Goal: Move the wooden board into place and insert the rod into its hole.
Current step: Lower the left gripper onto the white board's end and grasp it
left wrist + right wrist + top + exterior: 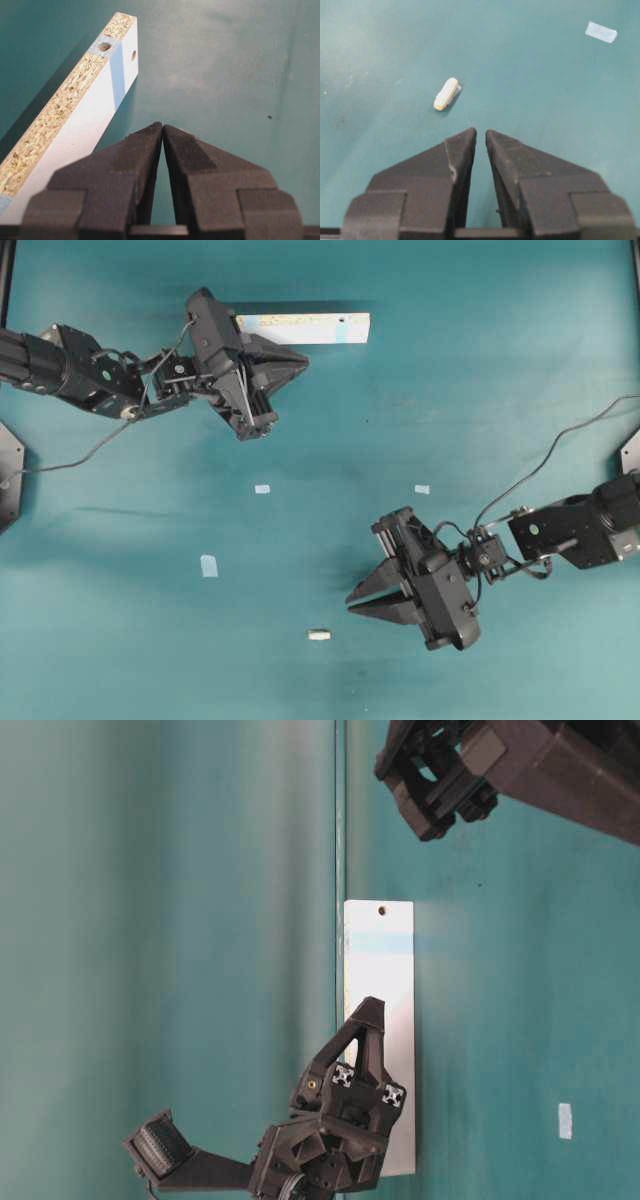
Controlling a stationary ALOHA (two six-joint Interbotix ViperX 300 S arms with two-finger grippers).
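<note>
Nothing's grabbed yet: both the left gripper (300,364) and right gripper (352,604) are sitting pinched together and empty, so I'd guess left needs to spread for the wooden board (320,328) and right for the rod (318,635).

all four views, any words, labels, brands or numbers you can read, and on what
None can be read.
Board: bare, only blue patches and holes.
Rod: no marks.
Tape squares: blank.
Left gripper and right gripper: no visible lettering.
</note>
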